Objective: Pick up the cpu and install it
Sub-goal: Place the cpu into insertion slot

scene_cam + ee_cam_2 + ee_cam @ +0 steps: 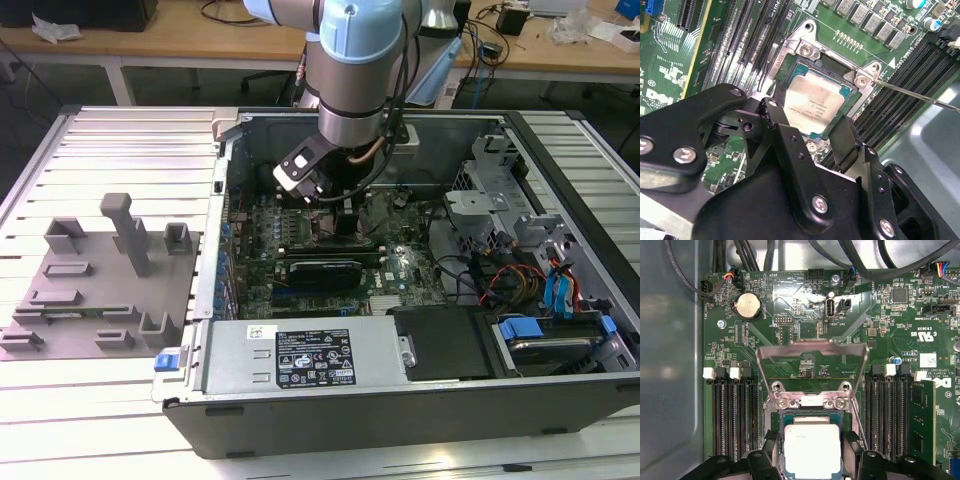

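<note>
My arm (352, 70) is a silver-grey tube with pale blue caps; my gripper (809, 122) is black with silver screws.

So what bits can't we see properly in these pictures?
The cpu: first wrist view, its near side cut off by the picture edge.
One cpu corner: second wrist view, hidden behind the tool.
The board under the tool: exterior view, the arm covers it.
</note>
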`<act>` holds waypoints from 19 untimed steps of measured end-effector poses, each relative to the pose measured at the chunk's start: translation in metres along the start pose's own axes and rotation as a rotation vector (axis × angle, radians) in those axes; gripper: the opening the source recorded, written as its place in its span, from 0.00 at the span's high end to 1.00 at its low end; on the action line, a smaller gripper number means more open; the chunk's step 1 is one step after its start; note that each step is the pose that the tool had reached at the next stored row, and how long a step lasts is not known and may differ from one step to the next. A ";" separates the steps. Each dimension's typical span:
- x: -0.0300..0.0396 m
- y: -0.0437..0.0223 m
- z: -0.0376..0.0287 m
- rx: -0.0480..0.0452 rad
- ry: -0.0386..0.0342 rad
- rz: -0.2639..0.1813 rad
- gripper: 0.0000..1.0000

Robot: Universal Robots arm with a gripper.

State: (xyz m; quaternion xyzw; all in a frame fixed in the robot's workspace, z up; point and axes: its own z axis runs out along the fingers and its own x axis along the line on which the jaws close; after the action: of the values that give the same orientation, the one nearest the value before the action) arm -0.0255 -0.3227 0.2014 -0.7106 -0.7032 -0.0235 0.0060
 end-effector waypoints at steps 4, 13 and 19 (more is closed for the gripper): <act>0.0005 0.0000 -0.0004 0.0001 -0.0044 0.000 0.38; 0.0029 0.0000 0.0004 0.0007 -0.0178 0.000 0.38; 0.0030 0.0000 0.0020 0.0007 -0.0227 0.000 0.38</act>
State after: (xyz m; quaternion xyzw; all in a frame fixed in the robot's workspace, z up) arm -0.0255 -0.3196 0.1995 -0.7107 -0.7033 -0.0152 -0.0017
